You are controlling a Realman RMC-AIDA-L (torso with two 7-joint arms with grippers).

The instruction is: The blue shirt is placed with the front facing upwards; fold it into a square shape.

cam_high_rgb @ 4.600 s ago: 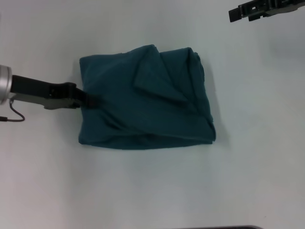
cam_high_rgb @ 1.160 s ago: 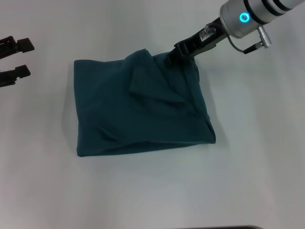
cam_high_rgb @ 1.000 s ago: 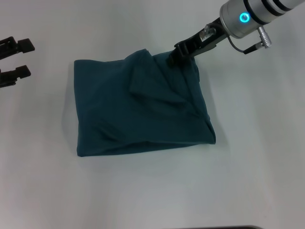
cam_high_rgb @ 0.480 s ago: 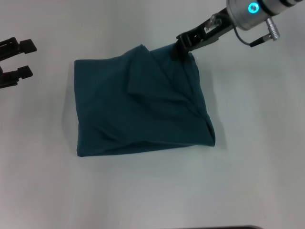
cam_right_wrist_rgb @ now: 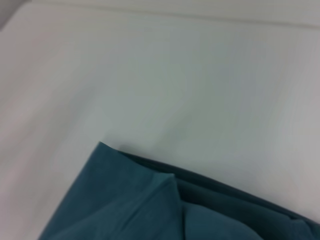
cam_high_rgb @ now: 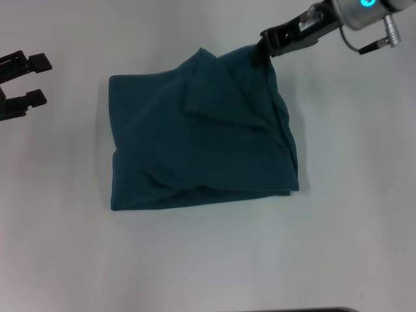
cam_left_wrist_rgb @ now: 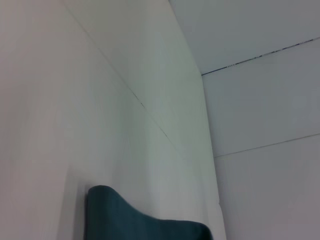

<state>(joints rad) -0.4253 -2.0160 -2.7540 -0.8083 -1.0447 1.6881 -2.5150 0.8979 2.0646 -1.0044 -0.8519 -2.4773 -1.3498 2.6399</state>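
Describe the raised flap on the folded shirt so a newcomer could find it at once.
On the white table lies the blue shirt, folded into a rough rectangle. Follow it to its far right corner, where the right tool meets the cloth. Just left of that, the pointed flap lies over the flatter layers, its creased edges setting it apart.

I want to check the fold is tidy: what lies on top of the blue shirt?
A loose triangular flap of its own cloth lies over the blue shirt. The right hand meets its far right corner; the left hand sits apart. Layers beneath are hidden.
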